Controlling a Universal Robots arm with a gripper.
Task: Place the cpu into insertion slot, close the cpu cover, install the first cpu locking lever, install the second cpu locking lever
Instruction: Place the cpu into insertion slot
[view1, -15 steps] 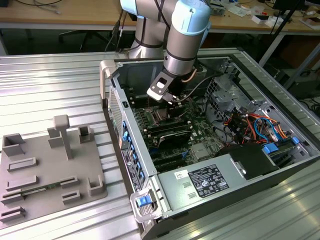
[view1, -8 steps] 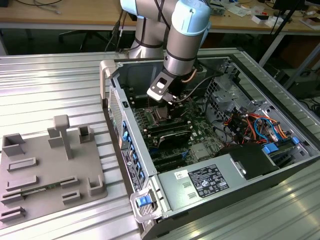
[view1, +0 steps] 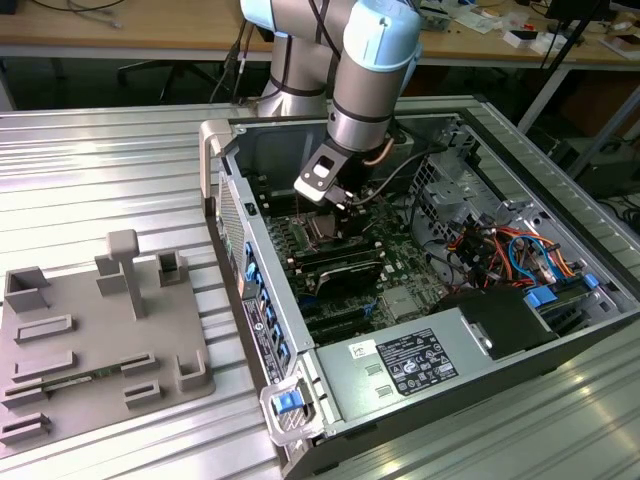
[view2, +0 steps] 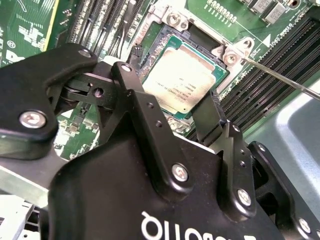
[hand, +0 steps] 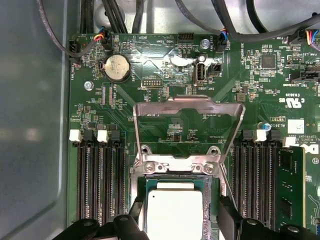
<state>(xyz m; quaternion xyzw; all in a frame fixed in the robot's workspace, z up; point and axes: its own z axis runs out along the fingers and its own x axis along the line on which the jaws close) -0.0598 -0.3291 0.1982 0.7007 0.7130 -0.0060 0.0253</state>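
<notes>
- Room around the slot (view2: 197, 40) is tight. Long black memory slots (hand: 100, 185) run close along two opposite sides of it, and a green memory stick (hand: 291, 185) stands in one of them.
- Cover (hand: 189, 106) stands tilted up and open on its hinge at one edge of the slot, so the space straight above the slot is free.
- Thin metal lever (view2: 280, 79) runs slantwise over the memory slots from one corner of the slot.
- Gripper (hand: 180, 222) is down at the slot, with its black fingers (hand: 228, 222) open just above the cpu (view2: 184, 77).
- That cpu is a flat square with a dull silver top and a thin green border. It lies level inside the slot, squared up with the rim as far as I can see.
- Computer case (view1: 420, 300) lies on its side, open, on a ribbed metal table (view1: 110, 170), and the arm (view1: 370, 70) reaches in from above.
- Coloured cables (view1: 500, 250) bunch up inside the case toward the exterior view's right.
- Grey holder tray (view1: 100, 340) sits on the table at the exterior view's left, just beside the case, and wooden benches (view1: 130, 30) stand behind it all.
</notes>
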